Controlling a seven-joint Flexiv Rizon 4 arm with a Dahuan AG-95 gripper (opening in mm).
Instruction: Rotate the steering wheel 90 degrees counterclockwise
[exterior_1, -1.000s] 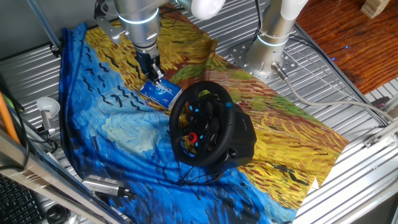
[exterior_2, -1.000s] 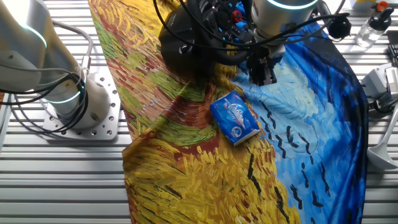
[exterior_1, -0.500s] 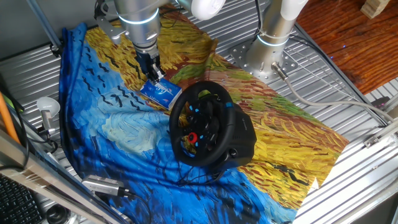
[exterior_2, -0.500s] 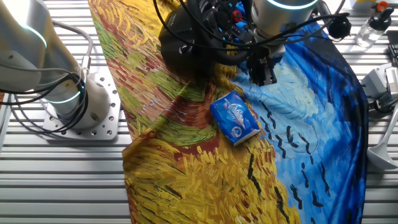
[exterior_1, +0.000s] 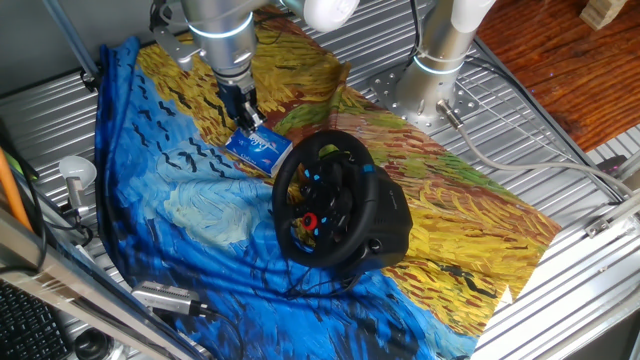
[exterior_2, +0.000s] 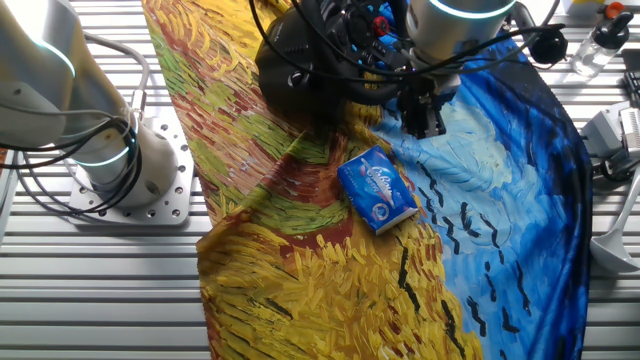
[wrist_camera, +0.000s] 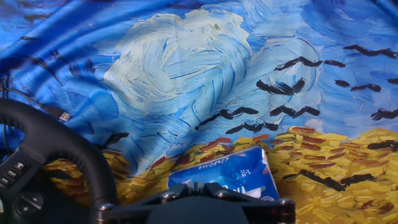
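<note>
Approach phase: gripper (exterior_1: 243, 112) not yet on steering wheel (exterior_1: 322, 196).

Wheel stands mid-cloth on the table (exterior_1: 560, 290), at 4 o'clock of gripper; finger spread cannot be told, nothing held. Judgement: clear the tissue box (exterior_1: 257, 147), pinch the rim squarely, follow its arc.

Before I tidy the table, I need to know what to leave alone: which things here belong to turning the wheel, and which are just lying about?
Belongs to the job:
- steering wheel on its black base
- gripper, hanging above the cloth, holding nothing

Just lying about:
- blue-and-white tissue pack
- painted cloth under everything
- second arm's base
</note>
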